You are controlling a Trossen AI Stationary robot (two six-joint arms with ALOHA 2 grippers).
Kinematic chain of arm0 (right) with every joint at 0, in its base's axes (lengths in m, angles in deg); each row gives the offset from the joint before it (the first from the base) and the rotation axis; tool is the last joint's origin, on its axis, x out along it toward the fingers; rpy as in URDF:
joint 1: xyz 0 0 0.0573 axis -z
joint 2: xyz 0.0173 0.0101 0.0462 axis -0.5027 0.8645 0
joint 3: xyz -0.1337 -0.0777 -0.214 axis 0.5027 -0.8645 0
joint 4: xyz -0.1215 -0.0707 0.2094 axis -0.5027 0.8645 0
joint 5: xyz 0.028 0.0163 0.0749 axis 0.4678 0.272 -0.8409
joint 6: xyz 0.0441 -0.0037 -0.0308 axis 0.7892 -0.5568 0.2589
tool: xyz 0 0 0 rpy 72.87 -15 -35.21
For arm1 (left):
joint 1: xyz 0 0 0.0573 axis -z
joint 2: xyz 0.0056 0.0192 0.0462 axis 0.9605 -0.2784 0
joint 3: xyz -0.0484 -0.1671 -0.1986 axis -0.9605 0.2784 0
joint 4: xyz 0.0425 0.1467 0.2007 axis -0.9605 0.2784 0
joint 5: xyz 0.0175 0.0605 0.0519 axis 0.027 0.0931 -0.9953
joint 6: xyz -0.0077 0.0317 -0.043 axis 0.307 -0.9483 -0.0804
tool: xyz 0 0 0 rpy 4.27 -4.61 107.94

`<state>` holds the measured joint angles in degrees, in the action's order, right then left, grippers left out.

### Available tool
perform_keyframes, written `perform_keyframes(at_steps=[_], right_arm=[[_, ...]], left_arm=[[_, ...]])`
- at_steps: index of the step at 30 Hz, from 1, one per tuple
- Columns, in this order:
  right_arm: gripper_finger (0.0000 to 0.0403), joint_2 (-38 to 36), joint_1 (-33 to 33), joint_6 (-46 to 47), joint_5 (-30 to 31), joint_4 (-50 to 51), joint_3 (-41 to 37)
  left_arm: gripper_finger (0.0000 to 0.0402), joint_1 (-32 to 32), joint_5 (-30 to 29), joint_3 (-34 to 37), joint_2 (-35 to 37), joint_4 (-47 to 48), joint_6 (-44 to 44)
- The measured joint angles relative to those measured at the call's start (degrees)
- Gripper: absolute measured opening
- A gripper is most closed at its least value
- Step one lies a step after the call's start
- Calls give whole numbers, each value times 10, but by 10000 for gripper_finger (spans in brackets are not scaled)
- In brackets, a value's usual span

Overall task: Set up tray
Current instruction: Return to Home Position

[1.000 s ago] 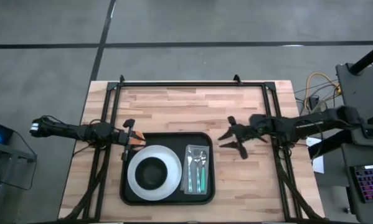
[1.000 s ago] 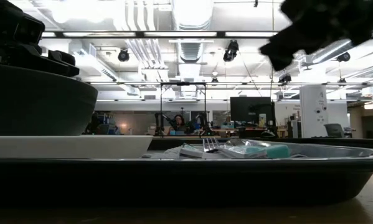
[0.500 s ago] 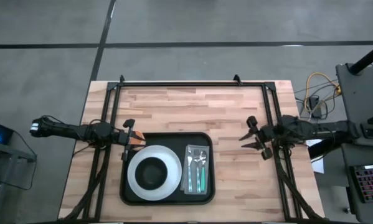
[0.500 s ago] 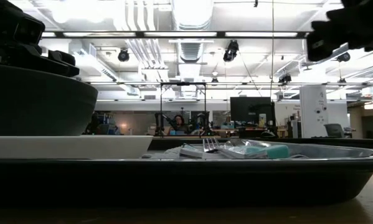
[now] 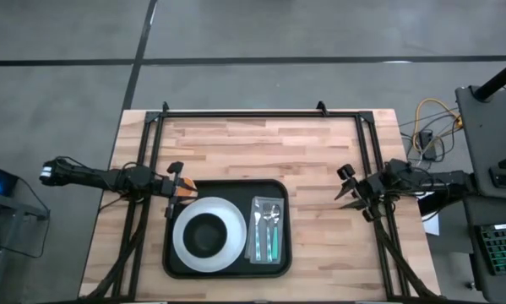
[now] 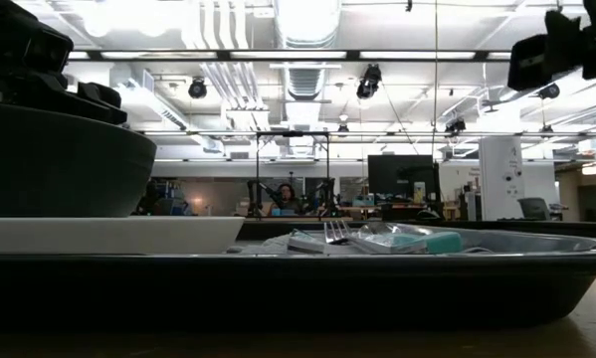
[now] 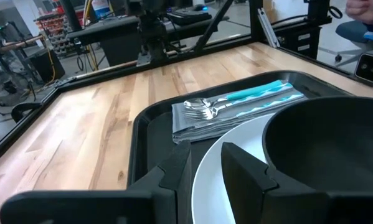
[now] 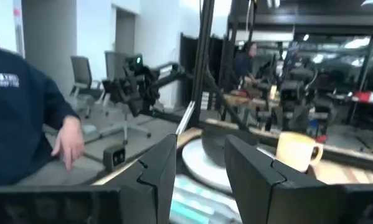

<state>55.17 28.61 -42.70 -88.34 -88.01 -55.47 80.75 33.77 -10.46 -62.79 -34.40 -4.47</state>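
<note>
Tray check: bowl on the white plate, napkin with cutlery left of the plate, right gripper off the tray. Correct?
Not left: the high view shows the napkin with the cutlery right of the plate. The bowl is on the plate, and the right gripper is off the tray.

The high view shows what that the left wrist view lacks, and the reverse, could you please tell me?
Only the high view shows the whole table, the floor around it, and clearly the right hand, open by the table's right edge. Only the left wrist view shows the room beyond, with a person's hand. Both show the tray, white plate, dark bowl, napkin with green cutlery, and the left hand at the tray's left edge.
</note>
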Motion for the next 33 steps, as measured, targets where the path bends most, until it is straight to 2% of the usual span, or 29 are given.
perform_keyframes(at_steps=[5,11,14,23,33], right_arm=[[118,-7,1,-17,3,35,0],[113,3,1,-32,87,75,0],[112,7,1,-33,107,76,0],[112,12,1,-71,128,80,0],[112,30,1,-46,136,82,0]], left_arm=[[71,0,-1,0,-8,0,0],[71,0,-1,0,-12,0,0],[71,0,-1,0,-13,0,0],[71,0,0,0,-14,0,0],[71,0,1,0,-14,-1,0]])
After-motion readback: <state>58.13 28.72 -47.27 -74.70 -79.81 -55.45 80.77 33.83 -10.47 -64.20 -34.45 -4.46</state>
